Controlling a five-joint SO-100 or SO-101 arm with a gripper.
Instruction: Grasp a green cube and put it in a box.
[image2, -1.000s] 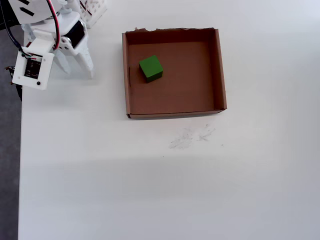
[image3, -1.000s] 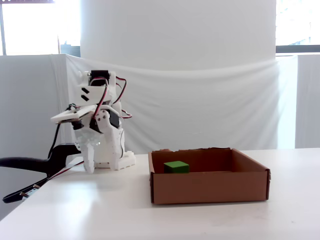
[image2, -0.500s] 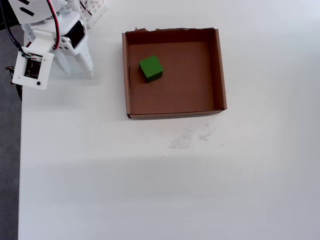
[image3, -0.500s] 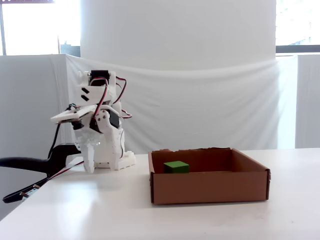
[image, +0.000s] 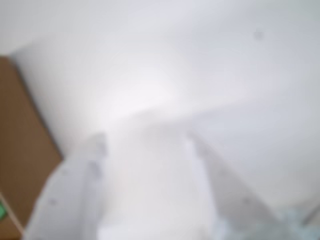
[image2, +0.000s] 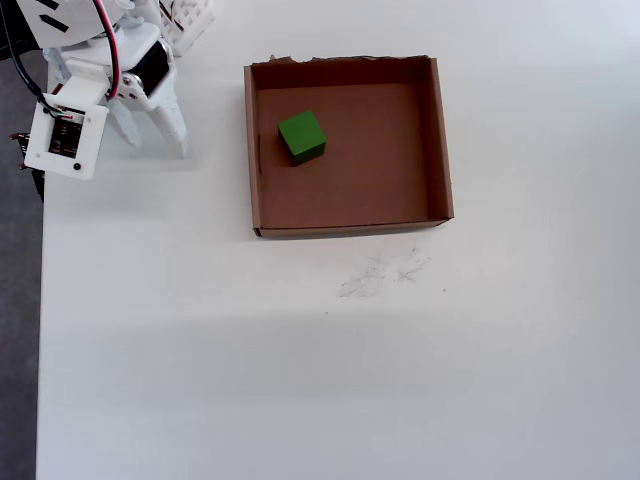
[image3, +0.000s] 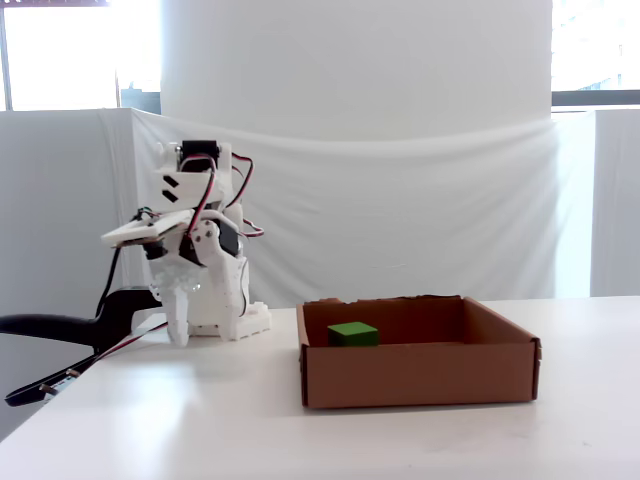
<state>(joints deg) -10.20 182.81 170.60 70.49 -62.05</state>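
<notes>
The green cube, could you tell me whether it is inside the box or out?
Inside: the green cube rests on the floor of the box.

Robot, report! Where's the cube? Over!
Gripper open, empty, parked left of box overhead. Cube in box. Nothing in the way.

Wrist view: heavily out of focus throughout; gripper fingers and table merge into pale washed-out white, edges indistinct.
Overhead view: sharp, evenly bright; the box throws only a faint soft shadow on the table below its near wall.
Fixed view: backlit; windows above the box at both upper corners are blown out, and its front wall is in shade.
</notes>
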